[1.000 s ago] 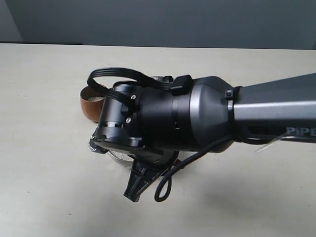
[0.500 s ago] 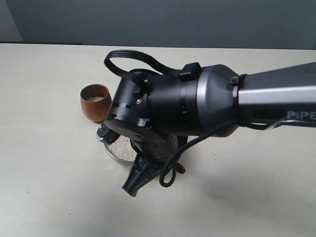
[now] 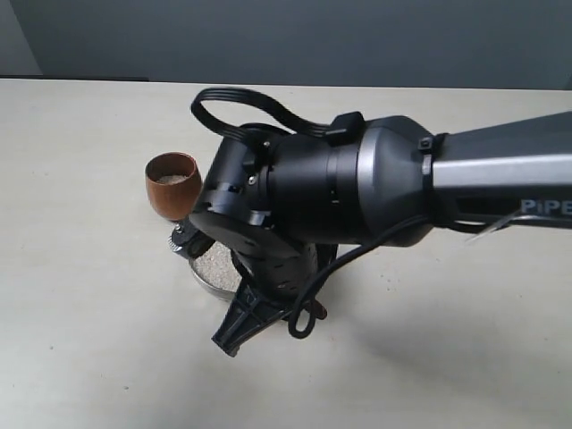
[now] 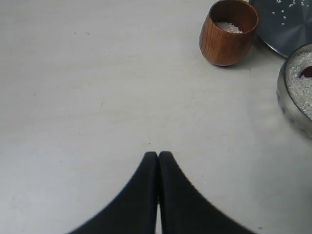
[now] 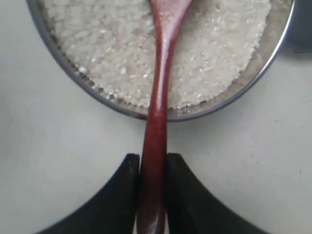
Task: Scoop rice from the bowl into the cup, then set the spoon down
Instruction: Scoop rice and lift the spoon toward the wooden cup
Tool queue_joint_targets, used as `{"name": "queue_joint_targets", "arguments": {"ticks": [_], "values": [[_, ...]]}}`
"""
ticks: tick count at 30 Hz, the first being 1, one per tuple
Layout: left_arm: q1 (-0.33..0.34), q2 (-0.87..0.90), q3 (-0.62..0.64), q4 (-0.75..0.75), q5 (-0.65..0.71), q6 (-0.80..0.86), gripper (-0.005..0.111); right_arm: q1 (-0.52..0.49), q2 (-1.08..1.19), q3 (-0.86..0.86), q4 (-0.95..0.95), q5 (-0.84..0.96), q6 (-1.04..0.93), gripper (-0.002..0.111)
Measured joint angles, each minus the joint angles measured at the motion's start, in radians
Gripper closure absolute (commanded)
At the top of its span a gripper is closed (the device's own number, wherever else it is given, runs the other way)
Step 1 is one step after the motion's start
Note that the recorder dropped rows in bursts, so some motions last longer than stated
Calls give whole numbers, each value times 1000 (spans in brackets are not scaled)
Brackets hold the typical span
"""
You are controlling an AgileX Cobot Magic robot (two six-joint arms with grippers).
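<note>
- The right arm [image 3: 375,192] has rolled off the cup [image 3: 172,186], now uncovered at eleven o'clock of the bowl [image 3: 204,277].
- Right jaws clamp the spoon [image 5: 158,97] handle; its head sits in the rice [image 5: 97,48], so we judge another scoop starts.
- Left jaws are pressed together, empty.

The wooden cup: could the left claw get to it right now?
Probably yes. Only bare table lies between the shut left claw and the cup; the bowl sits off to one side. It would need to open first.
</note>
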Motion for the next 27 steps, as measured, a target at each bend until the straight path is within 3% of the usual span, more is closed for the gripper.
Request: {"name": "queue_joint_targets", "arguments": {"ticks": [27], "values": [[0,0,0,2,-2,0,106,-90,-84,0,144,-23,-62,109]]}}
